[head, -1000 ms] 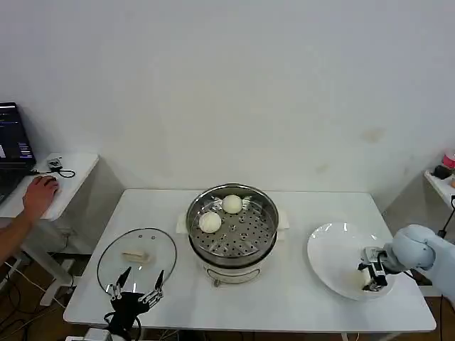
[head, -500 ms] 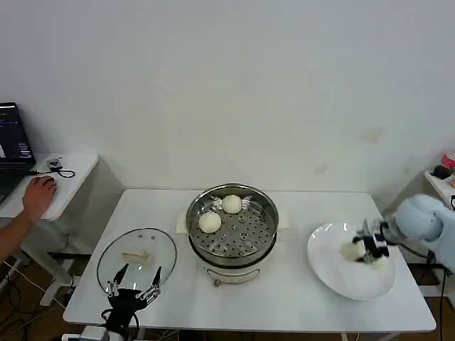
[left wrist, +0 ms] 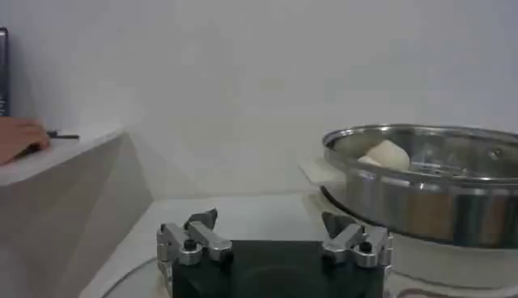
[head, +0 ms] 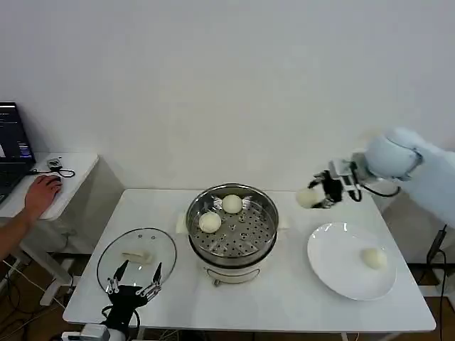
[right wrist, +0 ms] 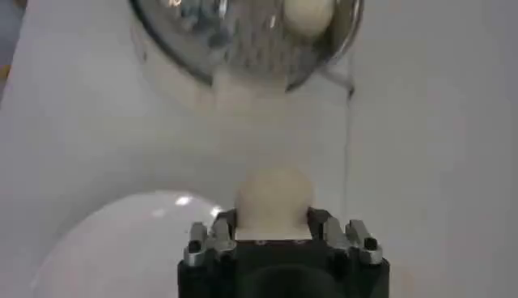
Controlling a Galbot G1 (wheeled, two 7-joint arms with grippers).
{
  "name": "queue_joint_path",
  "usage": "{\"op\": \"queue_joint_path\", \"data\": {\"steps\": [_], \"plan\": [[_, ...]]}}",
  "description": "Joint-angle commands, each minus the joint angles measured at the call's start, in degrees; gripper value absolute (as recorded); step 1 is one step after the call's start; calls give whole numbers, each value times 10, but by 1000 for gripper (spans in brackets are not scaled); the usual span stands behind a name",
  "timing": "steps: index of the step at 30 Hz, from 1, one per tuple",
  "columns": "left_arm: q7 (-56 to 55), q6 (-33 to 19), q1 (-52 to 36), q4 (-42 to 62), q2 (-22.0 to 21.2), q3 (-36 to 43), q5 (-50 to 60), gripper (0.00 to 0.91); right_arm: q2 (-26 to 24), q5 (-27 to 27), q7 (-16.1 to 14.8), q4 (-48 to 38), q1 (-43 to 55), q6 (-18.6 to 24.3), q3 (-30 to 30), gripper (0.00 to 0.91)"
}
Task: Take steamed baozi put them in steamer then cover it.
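The steel steamer (head: pixel 232 224) stands mid-table with two baozi (head: pixel 210 222) (head: pixel 232 204) on its perforated tray. My right gripper (head: pixel 318 195) hovers in the air between the steamer and the white plate (head: pixel 341 273), shut on a third baozi (head: pixel 308 198) (right wrist: pixel 273 198). A fourth baozi (head: pixel 373 258) lies on the plate. In the right wrist view the steamer (right wrist: pixel 243 36) lies ahead beyond the held bun. My left gripper (head: pixel 134 286) (left wrist: pixel 272 228) rests open at the table's front left, by the glass lid (head: pixel 136 256); the steamer's wall (left wrist: pixel 421 194) shows in its wrist view.
The lid lies flat on the table left of the steamer, with a pale handle (head: pixel 136 256). A side desk (head: pixel 60 177) at far left holds a laptop and a person's hand on a mouse. Bare tabletop (head: pixel 284 298) lies in front of the steamer.
My right gripper lifted a baozi off the plate and carried it up and left towards the steamer. One baozi remains on the plate. The left arm stayed put.
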Motion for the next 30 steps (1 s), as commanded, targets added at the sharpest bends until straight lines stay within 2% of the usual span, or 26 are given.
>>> {"op": "queue_joint_path", "data": {"steps": [1, 5, 12, 21, 30], "plan": [[0, 1, 0, 0, -1, -3, 1, 907, 106, 29, -2, 28, 99, -1, -72, 595], [0, 5, 1, -7, 0, -11, 0, 907, 142, 5, -17, 34, 68, 16, -79, 595], [0, 7, 4, -15, -4, -17, 0, 907, 179, -25, -23, 23, 28, 51, -107, 595], [0, 3, 14, -15, -13, -20, 2, 907, 262, -66, -12, -55, -23, 94, -97, 595], [1, 1, 18, -18, -16, -24, 1, 907, 295, -115, -20, -81, -47, 132, -105, 595]]}}
